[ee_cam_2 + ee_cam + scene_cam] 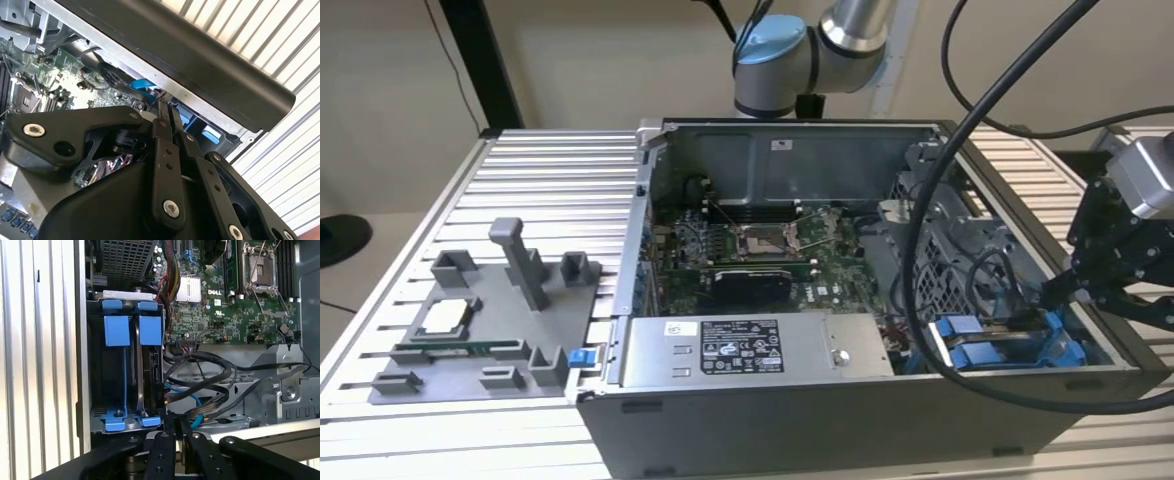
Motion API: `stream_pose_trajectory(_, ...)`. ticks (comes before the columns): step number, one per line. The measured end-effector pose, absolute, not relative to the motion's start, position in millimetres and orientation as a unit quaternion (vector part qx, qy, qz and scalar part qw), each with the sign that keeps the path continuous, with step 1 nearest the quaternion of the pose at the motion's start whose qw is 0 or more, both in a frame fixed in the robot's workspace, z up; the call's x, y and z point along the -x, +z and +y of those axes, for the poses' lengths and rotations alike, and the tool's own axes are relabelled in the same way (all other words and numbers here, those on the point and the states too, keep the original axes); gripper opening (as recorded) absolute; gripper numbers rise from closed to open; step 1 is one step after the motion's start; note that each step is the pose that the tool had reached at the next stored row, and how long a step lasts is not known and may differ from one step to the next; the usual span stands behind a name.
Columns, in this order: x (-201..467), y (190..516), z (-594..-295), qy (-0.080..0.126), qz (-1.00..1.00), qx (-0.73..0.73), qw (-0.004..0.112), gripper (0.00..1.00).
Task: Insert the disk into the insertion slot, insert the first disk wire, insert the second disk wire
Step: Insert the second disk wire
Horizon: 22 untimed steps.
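Judging progress: disk step looks done; the two wire steps look open, neither shown finished
Disk: the disk stands on edge inside the insertion slot; its blue carrier sits level with the neighbouring carrier
Place: slot lies in the corner of the computer case toward the exterior view's right
Gripper: the gripper hangs just beside the disk's connector end; fingers pressed close together, barely a gap; whether a plug is nipped between them, cannot tell
Wires: blue wire and black cables loop loose near the fingertips; whether either is seated in the disk is hidden
Left: by my reading, both wire insertions unconfirmed
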State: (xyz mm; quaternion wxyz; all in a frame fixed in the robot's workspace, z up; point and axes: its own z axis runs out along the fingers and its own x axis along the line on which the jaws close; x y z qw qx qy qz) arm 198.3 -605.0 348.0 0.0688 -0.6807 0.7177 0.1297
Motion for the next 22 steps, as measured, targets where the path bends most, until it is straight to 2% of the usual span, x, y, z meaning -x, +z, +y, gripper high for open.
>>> stream_pose_trajectory(22, -198.2, 350.8, -605.1, 0.133, 0.718, 0.68, 0.065, 0.0)
